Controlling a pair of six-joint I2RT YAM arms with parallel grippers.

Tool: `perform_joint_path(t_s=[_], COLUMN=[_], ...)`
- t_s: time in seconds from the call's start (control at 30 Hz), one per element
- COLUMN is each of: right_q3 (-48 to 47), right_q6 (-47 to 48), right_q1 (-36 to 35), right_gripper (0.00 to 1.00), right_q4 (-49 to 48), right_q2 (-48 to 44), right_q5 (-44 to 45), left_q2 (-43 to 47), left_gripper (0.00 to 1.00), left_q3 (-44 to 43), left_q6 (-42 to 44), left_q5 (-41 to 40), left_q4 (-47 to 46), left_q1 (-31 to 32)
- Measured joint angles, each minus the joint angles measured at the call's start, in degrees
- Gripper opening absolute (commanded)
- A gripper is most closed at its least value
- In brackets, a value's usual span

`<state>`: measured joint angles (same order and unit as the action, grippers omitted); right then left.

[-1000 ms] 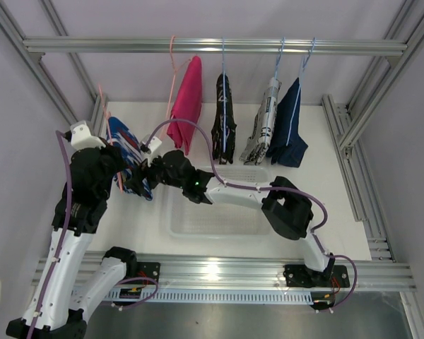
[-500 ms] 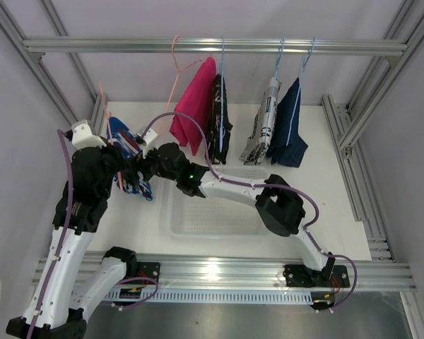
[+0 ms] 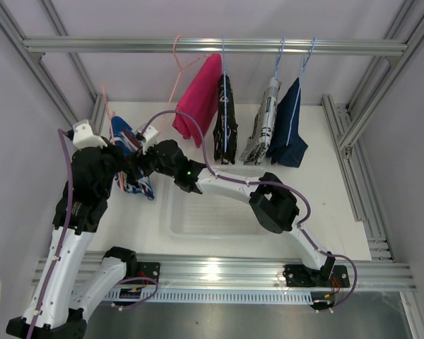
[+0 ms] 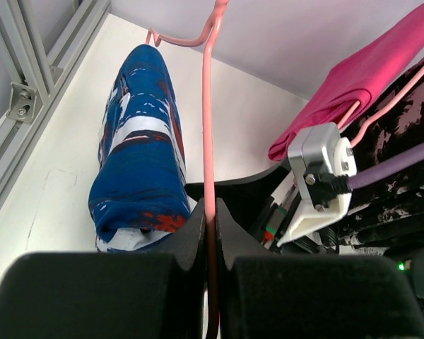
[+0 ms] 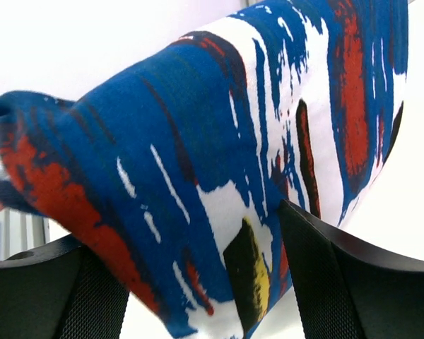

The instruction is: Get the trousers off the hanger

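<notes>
At the left end of the counter (image 3: 325,183), the left arm (image 3: 74,205) rises from its base at the near edge, leans slightly left, and bends at the top so its wrist points toward the middle. The left claw (image 3: 121,176) is clenched on the thin wire of a pink hanger (image 3: 104,106). In the left wrist view the two fingers (image 4: 194,226) press together with the wire (image 4: 206,106) running up between them. The hanger's hook sits below the left part of the rail (image 3: 219,46), not touching it.

The right arm (image 3: 233,189) stretches low from its base on the right. It crosses over a clear bin (image 3: 173,226), with its elbow above the bin's right end and its forearm angled up and left. The right claw (image 3: 138,166) meets the left claw there and is closing on the blue patterned trousers (image 3: 131,152). In the right wrist view one black finger (image 5: 92,289) sits on each side of the cloth (image 5: 219,127), which bulges between them. The left wrist view shows the same garment (image 4: 138,169) hanging bunched just left of the hanger wire.

On the rail, from left to right, hang the pink trousers (image 3: 198,95), tilted to the right, the black patterned trousers (image 3: 225,120), the white printed trousers (image 3: 265,123) and the denim trousers (image 3: 288,127).
</notes>
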<state>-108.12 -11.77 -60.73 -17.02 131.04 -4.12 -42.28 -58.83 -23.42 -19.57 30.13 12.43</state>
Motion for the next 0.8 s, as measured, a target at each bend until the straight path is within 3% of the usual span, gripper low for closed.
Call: perform_joint_path(t_s=[0.4, 0.63, 0.8], right_q3=[-7.3, -8.7, -8.7], right_q6=[-0.1, -0.3, -0.7], right_q1=[0.3, 0.2, 0.2], right_gripper=[0.67, 0.30, 0.19], right_q4=[1.8, 1.9, 1.5], right_q2=[4.6, 5.5, 5.7], right_q5=[0.0, 0.3, 0.4], left_q2=[-0.3, -0.6, -0.6], left_gripper=[0.00, 0.01, 0.00], left_q3=[0.0, 0.0, 0.0], left_q6=[0.0, 0.0, 0.0], left_q5=[0.4, 0.5, 0.9], left_q4=[0.0, 0.0, 0.0], left_q1=[0.0, 0.0, 0.0])
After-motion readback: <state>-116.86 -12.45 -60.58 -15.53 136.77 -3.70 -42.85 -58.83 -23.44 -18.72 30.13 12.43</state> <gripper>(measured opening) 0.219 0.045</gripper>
